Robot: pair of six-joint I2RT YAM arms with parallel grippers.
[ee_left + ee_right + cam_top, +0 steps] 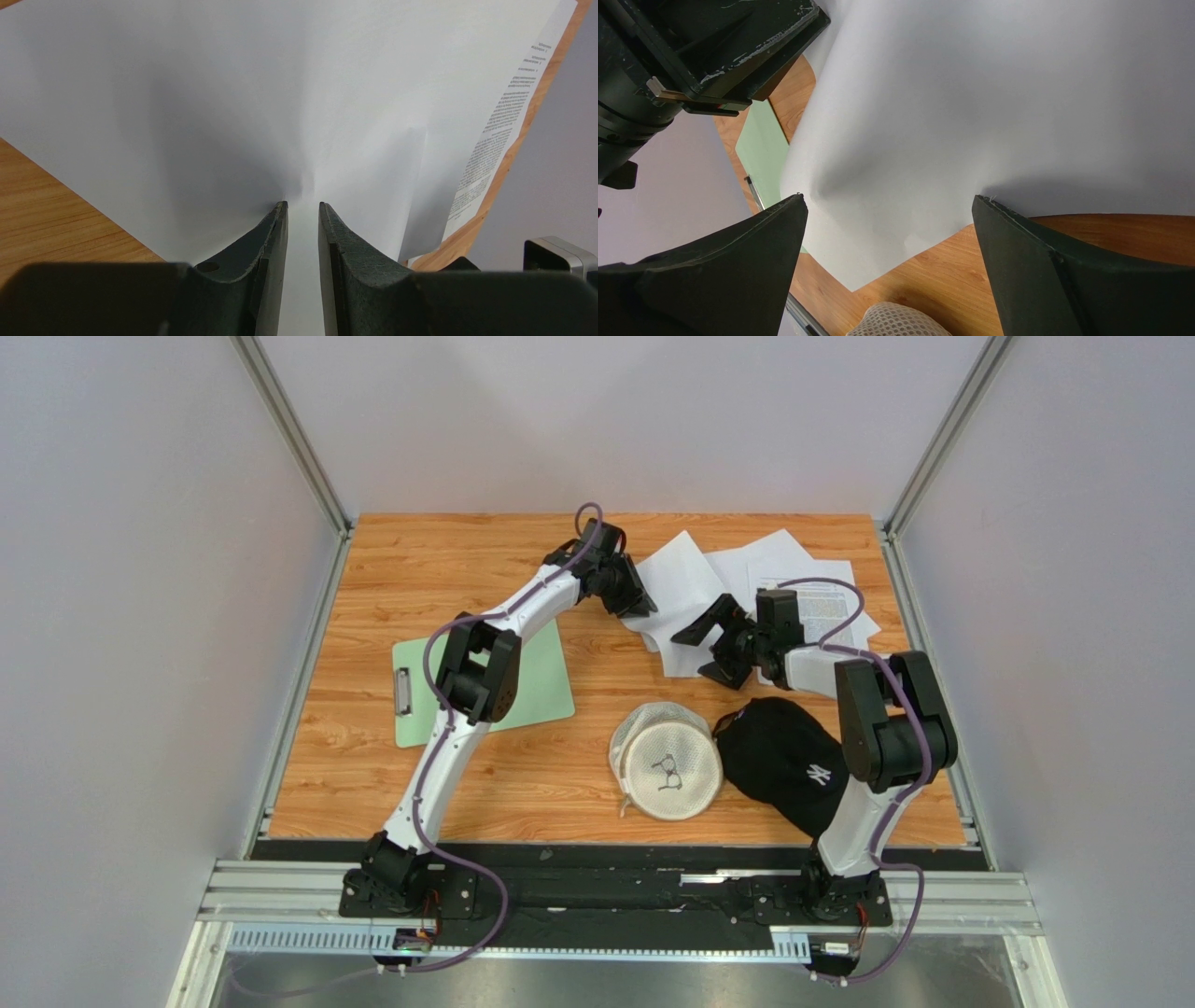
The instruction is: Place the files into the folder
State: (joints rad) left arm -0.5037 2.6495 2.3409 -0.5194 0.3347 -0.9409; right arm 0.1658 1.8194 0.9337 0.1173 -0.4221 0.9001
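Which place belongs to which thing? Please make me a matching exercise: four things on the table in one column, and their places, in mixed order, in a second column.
Things
1. folder
2. files
3. black cap
4. white mesh cap

Places
A. far right part of the table
B. near edge, about the middle
C. left part, partly under the left arm
D. near right, beside the right arm

Pairs: 1-C, 2-A, 3-D, 4-B
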